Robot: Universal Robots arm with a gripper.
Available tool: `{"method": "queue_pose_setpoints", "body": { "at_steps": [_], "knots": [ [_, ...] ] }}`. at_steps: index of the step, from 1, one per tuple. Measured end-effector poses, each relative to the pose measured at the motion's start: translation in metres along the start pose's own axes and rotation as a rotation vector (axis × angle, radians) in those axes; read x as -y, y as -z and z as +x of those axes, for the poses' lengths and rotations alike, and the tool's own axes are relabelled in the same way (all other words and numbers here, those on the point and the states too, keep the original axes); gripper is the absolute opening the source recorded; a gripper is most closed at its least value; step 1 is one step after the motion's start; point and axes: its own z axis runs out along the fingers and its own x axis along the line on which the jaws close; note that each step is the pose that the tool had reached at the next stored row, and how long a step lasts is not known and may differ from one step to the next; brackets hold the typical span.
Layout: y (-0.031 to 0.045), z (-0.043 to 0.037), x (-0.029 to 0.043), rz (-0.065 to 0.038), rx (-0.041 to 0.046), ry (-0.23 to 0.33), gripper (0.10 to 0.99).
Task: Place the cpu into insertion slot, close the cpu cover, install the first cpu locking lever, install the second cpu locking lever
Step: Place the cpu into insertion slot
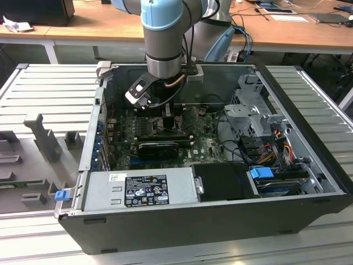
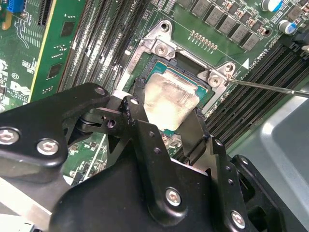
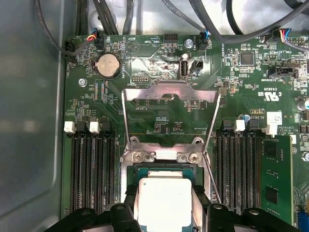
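Observation:
The cpu (image 2: 171, 96), its silver-grey top up, sits between my black fingers (image 2: 133, 108) at the insertion slot (image 2: 145, 77); whether it is fully seated I cannot tell. My gripper (image 2: 169, 105) is shut on the cpu's two opposite edges. In the first wrist view the cpu (image 3: 164, 203) lies over the insertion slot (image 3: 145, 170), with my gripper (image 3: 164, 199) around it. The cpu cover (image 3: 169, 93) stands swung open beyond the socket. A thin wire locking lever (image 3: 212, 179) stands raised beside the socket, and the lever (image 2: 270, 87) juts out past the socket corner. In the exterior view my gripper (image 1: 165, 113) is low over the motherboard inside the case.
Long black memory slots (image 3: 91, 169) flank the socket on both sides. A graphics card (image 1: 160, 146) lies just in front of the gripper, a power supply (image 1: 138, 190) at the case front. Cables (image 3: 217, 29) run along the board's far edge; a drive cage (image 1: 253, 110) stands at the exterior view's right.

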Motion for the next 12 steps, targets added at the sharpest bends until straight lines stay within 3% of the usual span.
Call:
{"method": "queue_pose_setpoints", "body": {
  "at_steps": [5, 6, 12],
  "knots": [
    [-0.0004, 0.0000, 0.0000, 0.000, 0.0001, 0.000, 0.541],
    [-0.0004, 0.0000, 0.0000, 0.000, 0.0002, 0.000, 0.604],
    [0.0025, 0.0001, -0.0002, 0.000, 0.0001, 0.000, 0.604]
  ]
}}
